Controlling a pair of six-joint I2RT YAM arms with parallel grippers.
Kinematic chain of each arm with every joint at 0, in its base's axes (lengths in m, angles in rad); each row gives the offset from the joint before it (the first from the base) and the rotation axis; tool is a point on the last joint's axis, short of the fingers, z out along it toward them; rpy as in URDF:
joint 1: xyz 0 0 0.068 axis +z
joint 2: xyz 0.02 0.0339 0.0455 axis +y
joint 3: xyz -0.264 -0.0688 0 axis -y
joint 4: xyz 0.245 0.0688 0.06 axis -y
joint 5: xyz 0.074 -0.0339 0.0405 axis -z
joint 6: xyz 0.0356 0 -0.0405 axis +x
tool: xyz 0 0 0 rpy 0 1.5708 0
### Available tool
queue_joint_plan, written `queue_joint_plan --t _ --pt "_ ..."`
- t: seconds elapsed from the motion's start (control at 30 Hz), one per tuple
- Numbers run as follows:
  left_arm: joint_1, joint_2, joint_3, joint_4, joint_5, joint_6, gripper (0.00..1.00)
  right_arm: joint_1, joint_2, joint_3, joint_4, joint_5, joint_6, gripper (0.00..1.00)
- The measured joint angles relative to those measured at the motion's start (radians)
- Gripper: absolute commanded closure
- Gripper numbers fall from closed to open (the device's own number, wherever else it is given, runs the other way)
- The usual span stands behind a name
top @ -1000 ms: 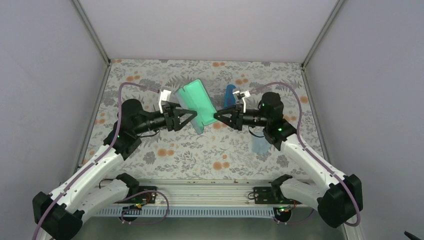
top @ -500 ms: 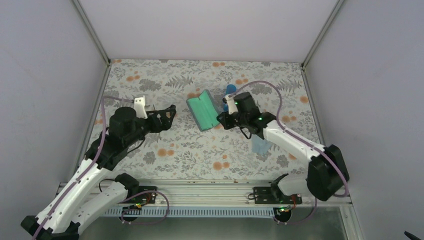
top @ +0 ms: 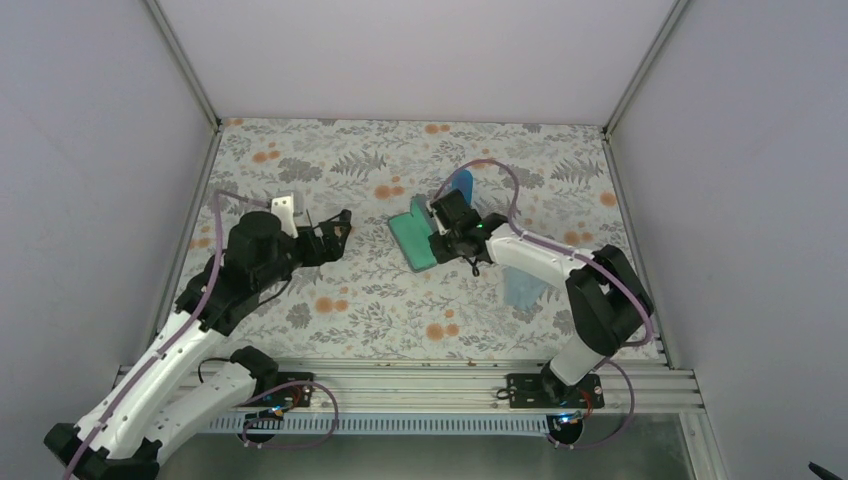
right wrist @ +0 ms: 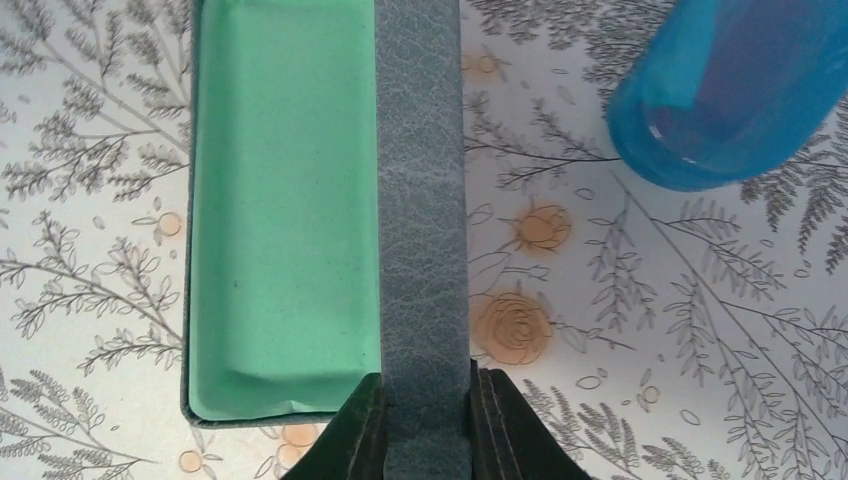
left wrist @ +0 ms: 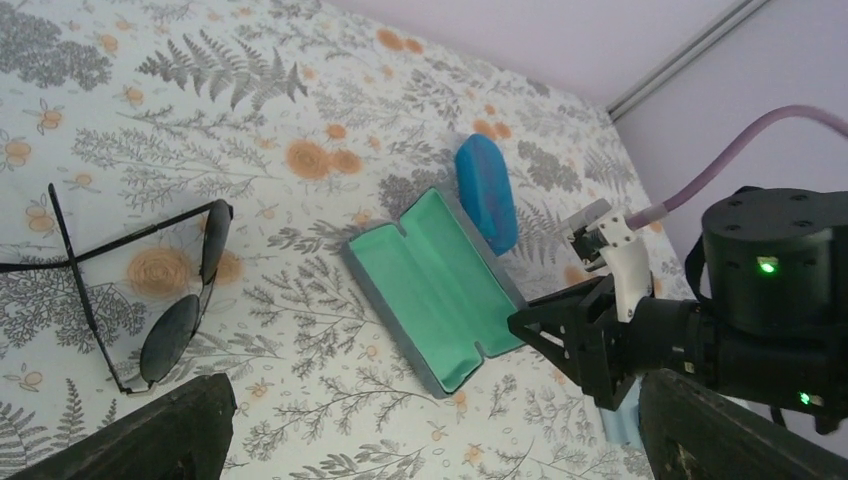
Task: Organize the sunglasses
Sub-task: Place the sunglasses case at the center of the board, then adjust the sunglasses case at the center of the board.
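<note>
Thin black-framed sunglasses point(left wrist: 150, 295) with dark lenses lie unfolded on the floral table at the left of the left wrist view. An open grey case point(top: 415, 240) with green lining point(right wrist: 285, 220) lies on the table in the middle. My right gripper point(right wrist: 425, 400) is shut on the case's grey lid point(right wrist: 422, 200) at its near end, also seen as the right gripper point(left wrist: 560, 335) from the left wrist. My left gripper point(top: 335, 225) hangs open and holds nothing, well left of the case point(left wrist: 435, 290) and above the sunglasses.
A blue oblong case point(top: 462, 183) lies just beyond the grey one, seen too as the blue case point(right wrist: 730, 90) and the blue case point(left wrist: 487, 190). A light blue cloth point(top: 520, 288) lies under the right arm. Grey walls enclose the table on three sides.
The left gripper has opened wider and drawn back to the left. The right gripper has brought the case down from mid-air onto the table.
</note>
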Motion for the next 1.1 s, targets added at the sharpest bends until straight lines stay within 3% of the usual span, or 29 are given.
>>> queue_joint_plan --t 0.17,0.23,0.37,0.43,0.6,0.8,0.93,1.1 --pt "0.0 0.064 0.016 0.01 -0.009 0.012 0.0 0.08 0.023 0.03 -0.03 0.071 -0.004 0.87" --pt "0.0 0.082 0.026 0.019 -0.016 0.025 0.0 0.1 0.035 0.045 -0.042 0.085 -0.006 0.79" --pt "0.0 0.125 0.06 0.035 -0.034 0.047 0.0 0.113 0.049 0.078 -0.07 0.102 -0.005 0.41" --pt "0.0 0.147 0.073 0.043 -0.045 0.056 0.0 0.113 0.047 0.097 -0.085 0.105 0.005 0.33" --pt "0.0 0.162 0.074 0.053 -0.091 0.062 0.0 0.113 -0.039 0.115 -0.095 0.058 0.023 0.32" --pt "0.0 0.139 0.042 0.084 -0.179 0.035 0.0 0.132 -0.137 0.117 -0.016 -0.153 0.061 0.4" --pt "0.0 0.118 0.025 0.086 -0.263 -0.006 0.0 0.172 -0.082 0.104 0.048 -0.277 0.103 0.46" --pt "0.0 0.078 0.025 0.105 -0.338 -0.042 0.0 0.202 0.065 0.1 0.093 -0.356 0.177 0.46"
